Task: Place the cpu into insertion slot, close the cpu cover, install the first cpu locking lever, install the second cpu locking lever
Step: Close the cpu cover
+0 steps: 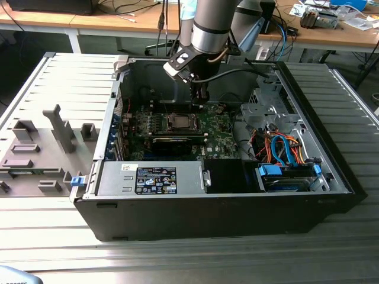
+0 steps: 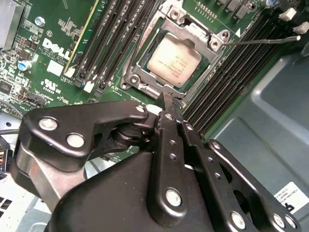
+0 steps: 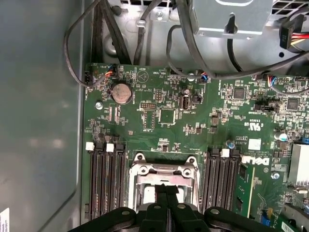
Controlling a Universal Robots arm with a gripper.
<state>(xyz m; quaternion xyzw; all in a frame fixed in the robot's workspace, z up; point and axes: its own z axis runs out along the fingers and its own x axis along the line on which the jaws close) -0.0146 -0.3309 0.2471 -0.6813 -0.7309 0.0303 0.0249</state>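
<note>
Exterior view, well to the exterior view's left of the insertion slot [image 1: 169, 122]: grey fixture [image 1: 41, 154] on the bench [image 1: 177, 260], outside the open PC case [image 1: 207, 213]. The slot sits on the green motherboard [image 1: 219, 127] inside the case.

- cpu [image 2: 174, 60] lies flat in the slot, silver top up.
- cpu cover [image 2: 195, 29] lies down around it, with the chip showing through the square opening.
- Second wrist view: claw [image 2: 167, 101] fingers are pressed together, nothing seen between them. The tip is right at the slot's rim. Contact: can't tell.
- First wrist view: claw [image 3: 166, 189] tip is over the slot's edge.
- Exterior view: claw [image 1: 203, 105] hangs just above the slot, toward the exterior view's right of it.
- One thin locking lever [image 2: 263, 40] sticks out from a slot corner across the memory slots [image 2: 231, 77].
- Farther to the exterior view's right of the slot: blue and orange cables [image 1: 284, 148].
</note>
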